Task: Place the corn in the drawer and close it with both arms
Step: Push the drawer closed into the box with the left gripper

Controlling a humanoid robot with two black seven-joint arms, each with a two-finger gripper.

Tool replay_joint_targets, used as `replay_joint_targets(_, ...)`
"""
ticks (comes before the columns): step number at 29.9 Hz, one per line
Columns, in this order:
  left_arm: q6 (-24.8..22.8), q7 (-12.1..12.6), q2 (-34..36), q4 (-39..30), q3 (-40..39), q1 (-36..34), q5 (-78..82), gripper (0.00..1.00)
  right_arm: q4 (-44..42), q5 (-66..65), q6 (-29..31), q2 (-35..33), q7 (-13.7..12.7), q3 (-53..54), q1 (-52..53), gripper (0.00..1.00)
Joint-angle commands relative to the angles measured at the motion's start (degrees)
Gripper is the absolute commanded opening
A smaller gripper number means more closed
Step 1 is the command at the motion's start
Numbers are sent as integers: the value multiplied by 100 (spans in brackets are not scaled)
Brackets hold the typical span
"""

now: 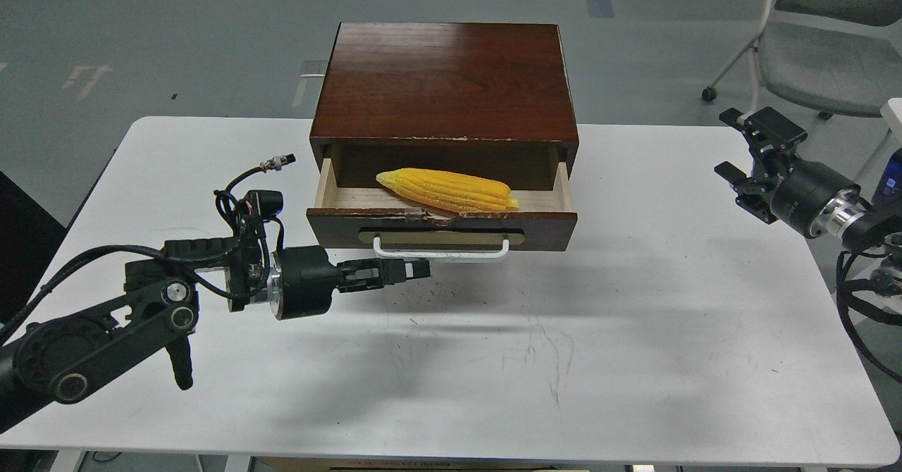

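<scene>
The yellow corn (445,190) lies lengthwise inside the open drawer (550,232), which is pulled out of the dark wooden box (444,81). The drawer's white handle (440,252) faces me. My left gripper (423,270) hovers low over the table just below and left of the handle. Its fingers are together and hold nothing. My right gripper (730,142) is open and empty, well right of the drawer near the table's right edge.
The white table (535,359) bears the box at its back middle. A grey office chair (824,42) stands on the floor beyond the right corner. My left arm's cables and links (141,303) lie over the table's left part.
</scene>
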Motion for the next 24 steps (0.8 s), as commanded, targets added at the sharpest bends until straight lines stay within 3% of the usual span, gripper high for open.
replay_joint_targets(1, 0, -3, -11, 60, -18, -14, -12, 0, 0, 0, 8, 0, -1, 9, -15, 99)
replay_joint_targets(24, 0, -21, -354, 824, -18, -321, -258, 0, 0, 0, -1, -9, -1, 18, -112, 99)
